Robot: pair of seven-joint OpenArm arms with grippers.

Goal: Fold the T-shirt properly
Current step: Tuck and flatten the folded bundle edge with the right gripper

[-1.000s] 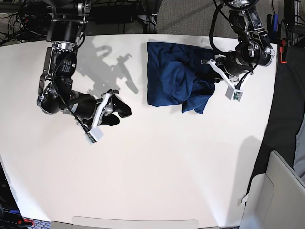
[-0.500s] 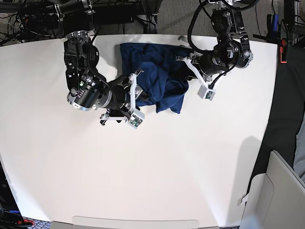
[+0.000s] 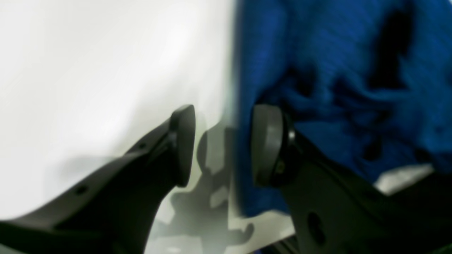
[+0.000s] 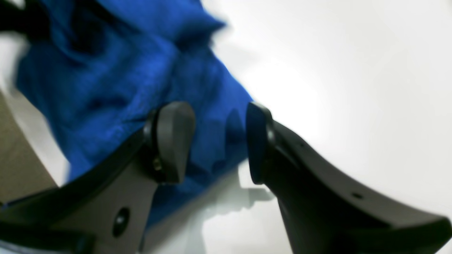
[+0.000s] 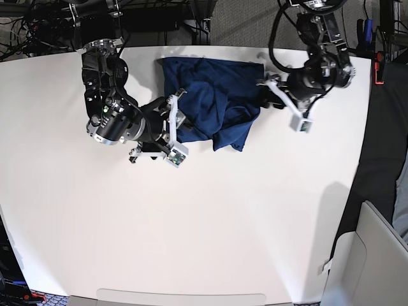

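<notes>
Base view shows the T-shirt (image 5: 210,105) lying in a rumpled navy heap near the far edge of the white bench (image 5: 210,223), with one arm at either side of it. On the right wrist view the right tool (image 4: 219,141) stands with its jaws well apart, one pad over the cloth and the other at the hem where fabric meets bare bench; nothing is pinched between them. On the left wrist view the left tool (image 3: 222,144) is likewise parted, straddling the shirt's straight edge with one pad on the bench side and one against the knit, and it holds nothing as far as the blurred picture lets me judge. The risk, as I read it, is that either tool closes on several bunched layers at once (the heap is creased and doubled over in the middle), so a pull would drag the whole bundle instead of spreading one layer flat. A pad could also close short of the hem and catch only air or slip off the soft knit. If the two arms pull unevenly, the shirt may slide toward the far edge and hang off it. No containers are visible anywhere on the bench, so nothing is held in one.
</notes>
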